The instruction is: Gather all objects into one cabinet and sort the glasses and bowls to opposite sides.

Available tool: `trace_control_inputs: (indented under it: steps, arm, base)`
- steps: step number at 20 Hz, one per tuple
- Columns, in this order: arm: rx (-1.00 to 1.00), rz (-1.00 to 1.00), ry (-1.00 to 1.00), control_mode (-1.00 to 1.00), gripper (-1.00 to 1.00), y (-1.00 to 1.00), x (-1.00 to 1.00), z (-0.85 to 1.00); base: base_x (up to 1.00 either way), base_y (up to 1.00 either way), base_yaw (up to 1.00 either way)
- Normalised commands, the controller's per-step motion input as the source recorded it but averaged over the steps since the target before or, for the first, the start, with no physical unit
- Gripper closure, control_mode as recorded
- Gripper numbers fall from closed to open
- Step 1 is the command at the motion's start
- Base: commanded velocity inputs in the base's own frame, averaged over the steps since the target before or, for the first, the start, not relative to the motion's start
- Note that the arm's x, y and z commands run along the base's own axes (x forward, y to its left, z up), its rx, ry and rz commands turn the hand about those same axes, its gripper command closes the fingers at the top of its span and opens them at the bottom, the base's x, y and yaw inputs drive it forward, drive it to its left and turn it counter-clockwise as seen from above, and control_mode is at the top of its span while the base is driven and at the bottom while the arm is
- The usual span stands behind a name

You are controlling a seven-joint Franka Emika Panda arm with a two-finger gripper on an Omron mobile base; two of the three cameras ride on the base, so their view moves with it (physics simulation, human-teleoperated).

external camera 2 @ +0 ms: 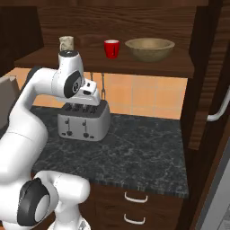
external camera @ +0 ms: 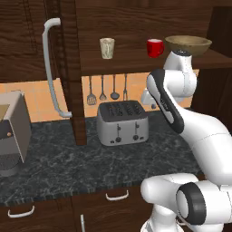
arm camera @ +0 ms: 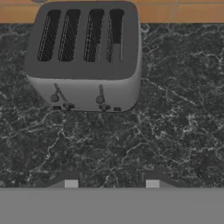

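The dark wood cabinet [external camera: 131, 61] stands open, its door with the long pale handle [external camera: 50, 68] swung out to the left. On its lower shelf a beige tumbler [external camera: 107, 47] stands at the left. A red cup [external camera: 155, 47] is in the middle and the wide tan bowl [external camera: 188, 44] at the right. The same row shows in the right base view: tumbler [external camera 2: 67, 43], red cup [external camera 2: 111, 48], bowl [external camera 2: 149, 48]. My gripper [arm camera: 111, 181] hangs below the shelf and points down at the counter in front of the toaster. It is open, with nothing between its fingertips [arm camera: 70, 181].
A silver four-slot toaster [external camera: 122, 122] sits on the dark marble counter [external camera: 68, 167] under the shelf. Utensils [external camera: 102, 88] hang on the orange tiled wall behind it. A grey coffee machine [external camera: 11, 131] stands at the far left. Another door handle [external camera 2: 220, 112] juts in at the right.
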Motion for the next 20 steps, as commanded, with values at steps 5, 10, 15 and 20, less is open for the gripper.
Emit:
trace_control_inputs:
  steps: [5,10,15,20]
  arm:
    - [0.0,0.0,0.0,1.0,-1.0,0.0,0.0,0.0]
    - [0.0,0.0,0.0,1.0,-1.0,0.0,0.0,0.0]
    - [0.0,0.0,0.0,1.0,-1.0,0.0,0.0,0.0]
    - [0.0,0.0,0.0,1.0,-1.0,0.0,0.0,0.0]
  base:
    - [-0.43,0.11,0.0]
    - [-1.0,0.0,0.0]
    - [-0.79,0.05,0.35]
    - [-0.69,0.0,0.61]
